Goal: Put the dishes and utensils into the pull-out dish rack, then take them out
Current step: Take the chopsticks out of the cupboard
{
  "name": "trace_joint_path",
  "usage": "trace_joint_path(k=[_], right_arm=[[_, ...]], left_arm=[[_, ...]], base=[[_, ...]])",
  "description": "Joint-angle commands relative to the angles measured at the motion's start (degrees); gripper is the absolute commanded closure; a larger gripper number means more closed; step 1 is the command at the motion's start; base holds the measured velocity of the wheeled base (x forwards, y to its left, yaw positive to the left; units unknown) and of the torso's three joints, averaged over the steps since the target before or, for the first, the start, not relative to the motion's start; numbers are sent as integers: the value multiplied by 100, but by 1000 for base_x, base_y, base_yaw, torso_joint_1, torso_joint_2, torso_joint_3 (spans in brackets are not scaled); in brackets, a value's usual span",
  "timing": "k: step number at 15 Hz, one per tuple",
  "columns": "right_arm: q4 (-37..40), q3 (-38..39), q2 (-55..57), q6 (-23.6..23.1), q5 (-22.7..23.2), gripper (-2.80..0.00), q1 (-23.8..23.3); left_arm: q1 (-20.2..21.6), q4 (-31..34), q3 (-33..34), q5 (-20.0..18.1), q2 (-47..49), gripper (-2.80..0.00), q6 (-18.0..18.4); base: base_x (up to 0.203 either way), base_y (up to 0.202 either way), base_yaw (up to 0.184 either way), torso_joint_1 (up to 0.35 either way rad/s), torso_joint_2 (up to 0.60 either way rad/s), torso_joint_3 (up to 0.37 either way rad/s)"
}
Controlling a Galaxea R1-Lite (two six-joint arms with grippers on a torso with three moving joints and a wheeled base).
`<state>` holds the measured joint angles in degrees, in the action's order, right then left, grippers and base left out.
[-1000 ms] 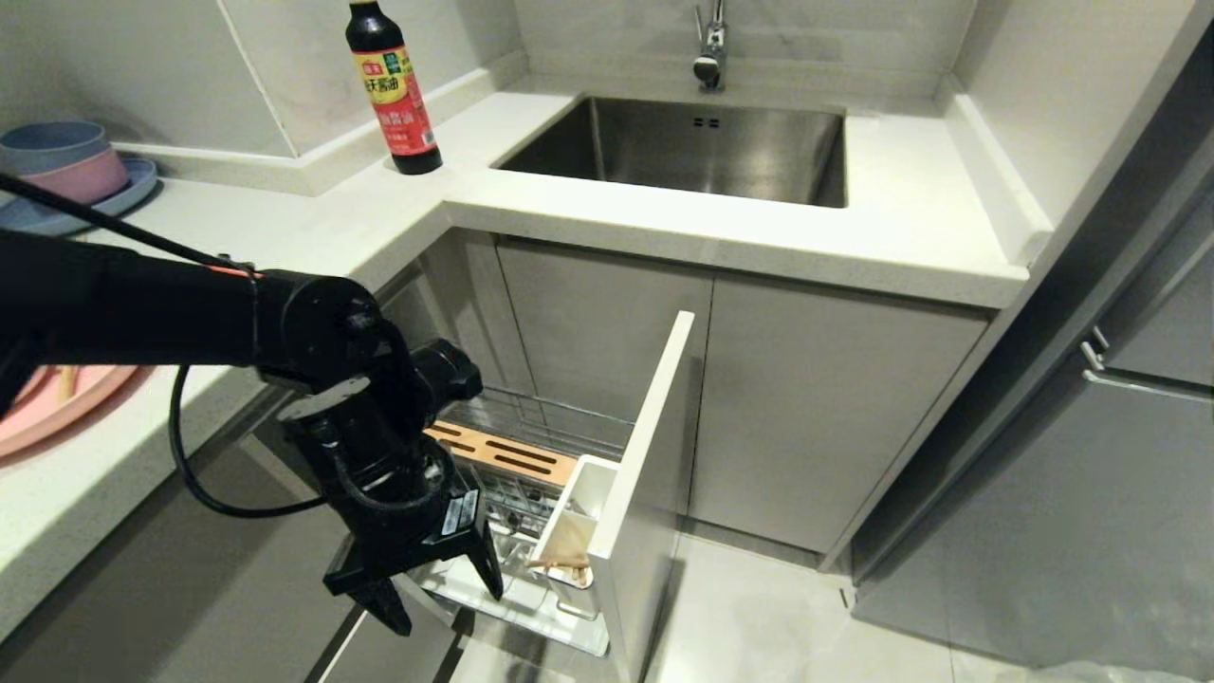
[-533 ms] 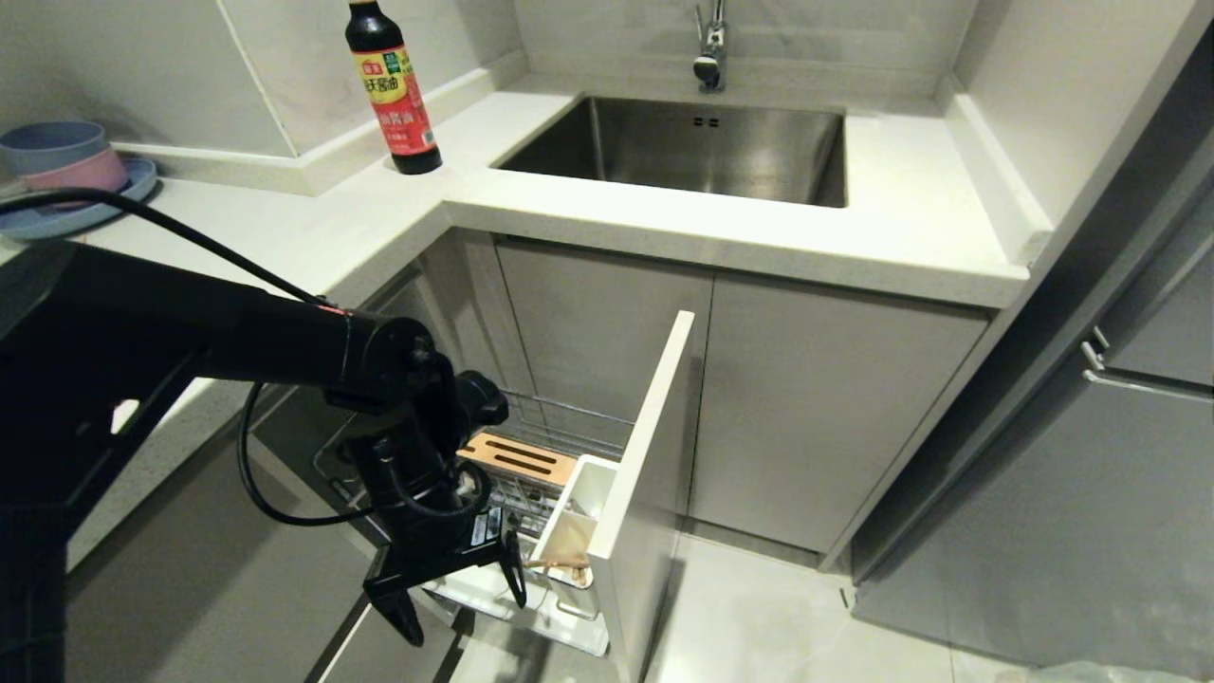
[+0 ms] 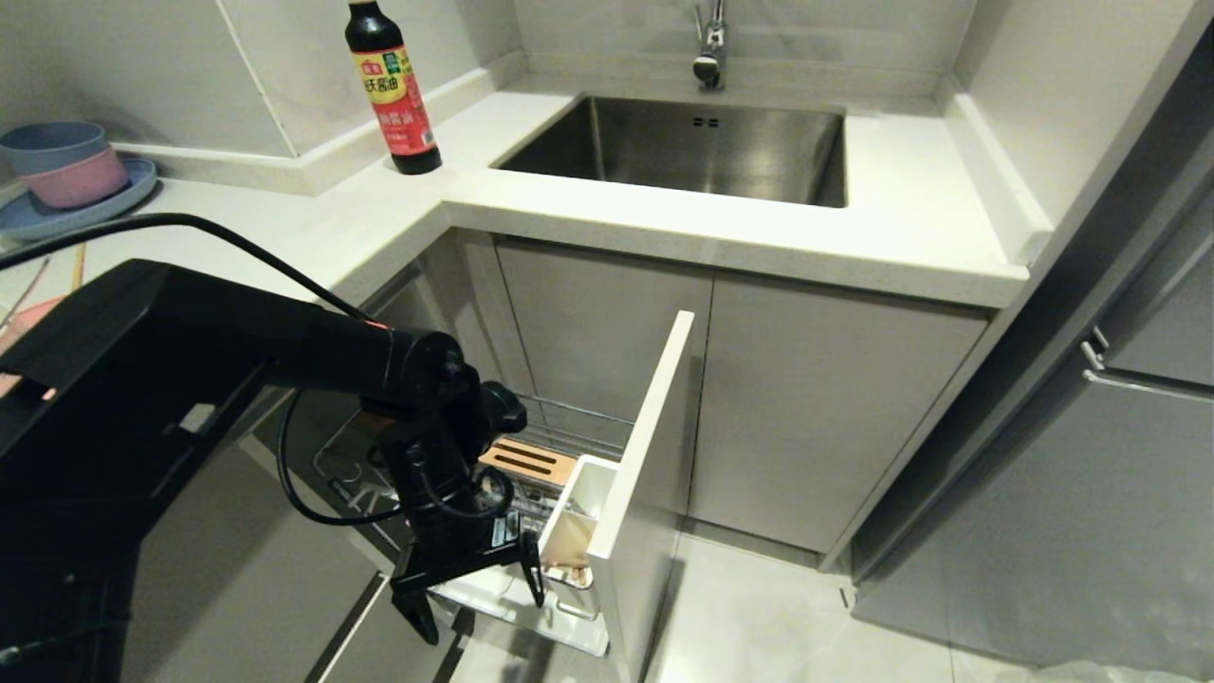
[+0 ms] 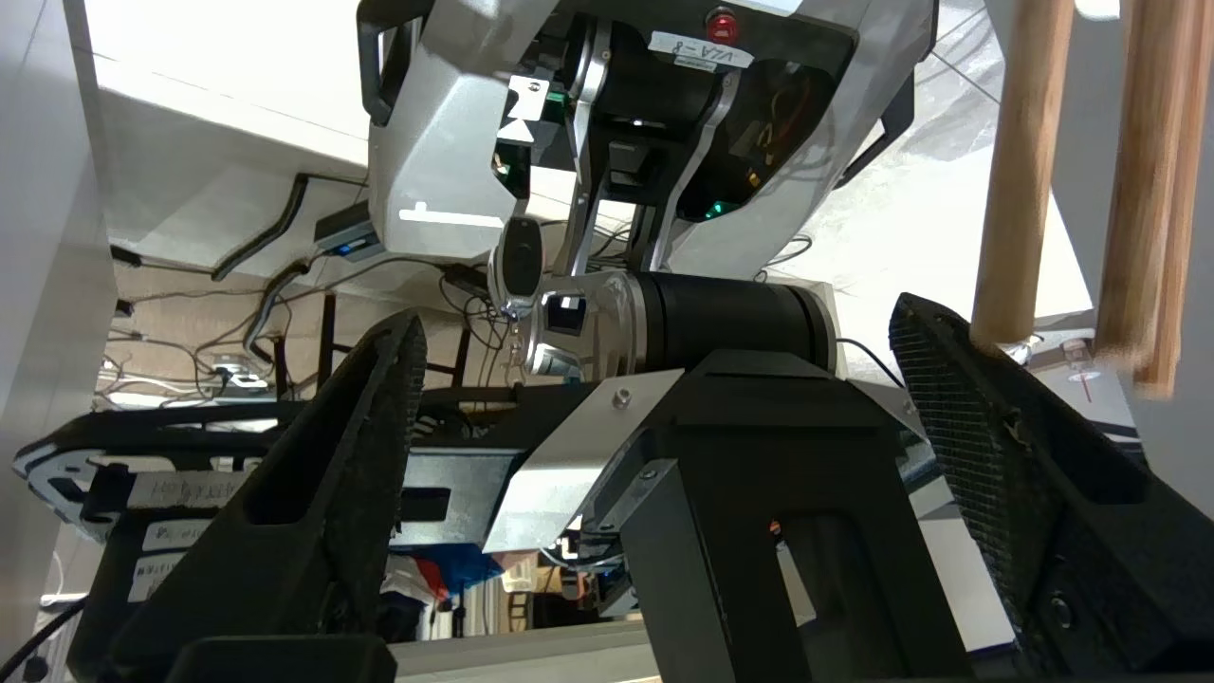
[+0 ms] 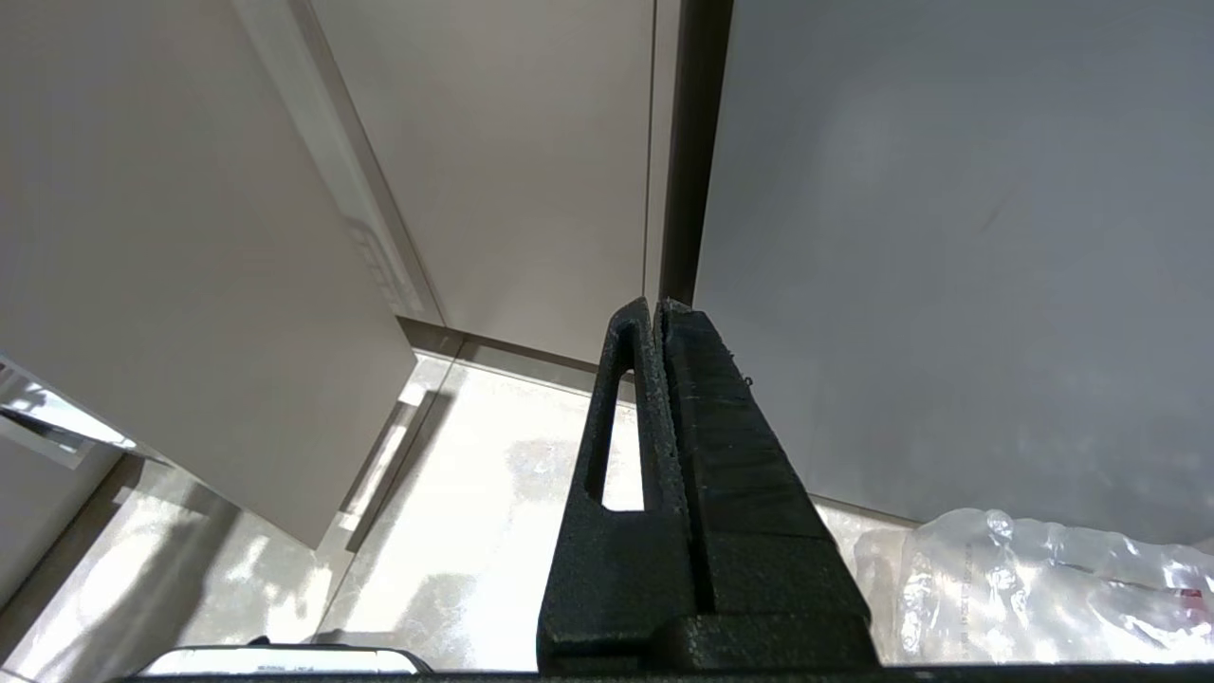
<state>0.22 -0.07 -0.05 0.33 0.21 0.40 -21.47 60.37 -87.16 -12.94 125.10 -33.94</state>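
The pull-out dish rack (image 3: pixel 560 432) stands drawn out of the grey cabinet, with its wooden slotted strip (image 3: pixel 527 462) and white utensil cup (image 3: pixel 580 493). The utensils showing are wooden chopsticks (image 3: pixel 567 570) standing in that cup; in the left wrist view the chopsticks (image 4: pixel 1013 190) rise just beside one finger. My left gripper (image 3: pixel 471 596) hangs open over the rack's front end next to the cup, holding nothing. Of the dishes, only a sliver of the pink plate (image 3: pixel 23 319) shows on the counter behind my left arm. My right gripper (image 5: pixel 654 311) is shut and empty, parked low over the floor.
Stacked blue and pink bowls (image 3: pixel 63 163) sit on a blue plate at the counter's far left. A soy sauce bottle (image 3: pixel 391 87) stands beside the sink (image 3: pixel 683 147). The drawer's white front panel (image 3: pixel 645 446) juts out right of the cup. A clear plastic bag (image 5: pixel 1043 569) lies on the floor.
My left arm has reached further down and right, towards the utensil cup. Its fingers have spread wider. The chopsticks stay in the cup.
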Motion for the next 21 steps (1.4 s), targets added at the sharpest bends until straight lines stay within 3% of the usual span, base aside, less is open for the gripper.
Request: trace_joint_path(k=[1, 21], right_arm=[[1, 0, 1, 2, 5, 0, -3], [4, -1, 1, 2, 2, 0, 4]], left_arm=[[-3, -5, -123, -11, 181, -280, -19], [-15, -60, -816, 318, 937, -280, -130]], base=[[0, 0, 0, 0, 0, 0], [0, 0, 0, 0, 0, 0]])
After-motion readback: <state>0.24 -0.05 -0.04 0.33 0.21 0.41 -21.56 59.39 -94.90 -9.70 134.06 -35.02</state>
